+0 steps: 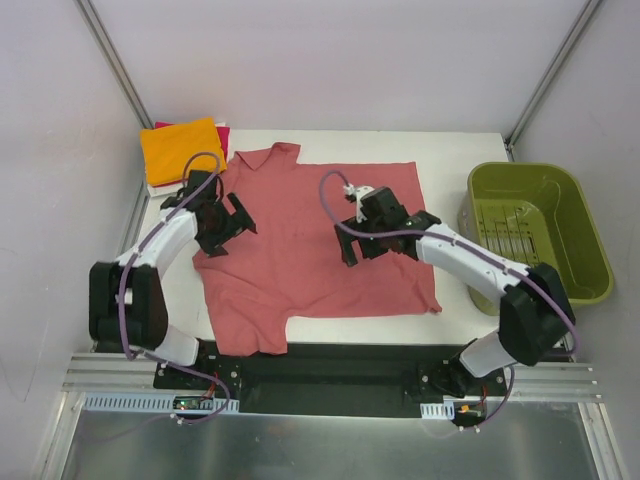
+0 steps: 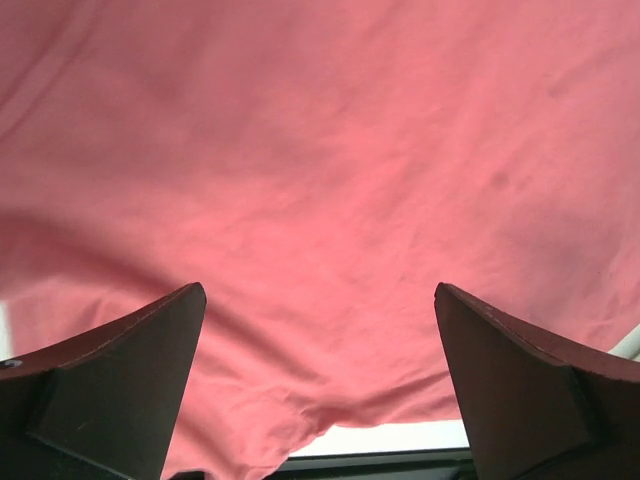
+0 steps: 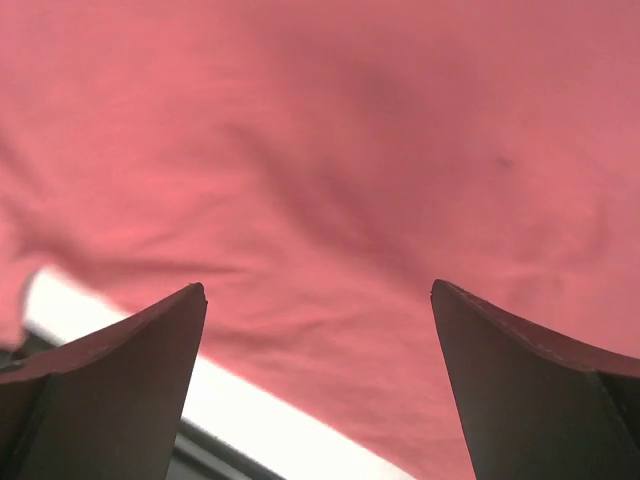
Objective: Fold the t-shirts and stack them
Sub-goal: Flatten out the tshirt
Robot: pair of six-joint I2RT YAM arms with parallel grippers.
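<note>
A large salmon-red t-shirt (image 1: 310, 250) lies spread on the white table, collar toward the left side. It fills the left wrist view (image 2: 330, 180) and the right wrist view (image 3: 340, 160). A stack of folded shirts sits at the far left corner: an orange one (image 1: 180, 148) on top, magenta (image 1: 222, 130) and white (image 1: 158, 186) edges showing under it. My left gripper (image 1: 228, 226) is open and empty over the shirt's left side. My right gripper (image 1: 352, 240) is open and empty over the shirt's middle.
An olive-green plastic basket (image 1: 540, 235) stands at the right of the table. The white table (image 1: 455, 160) shows bare at the far right. The table's near edge and a black rail (image 1: 330, 365) lie just below the shirt's near sleeve.
</note>
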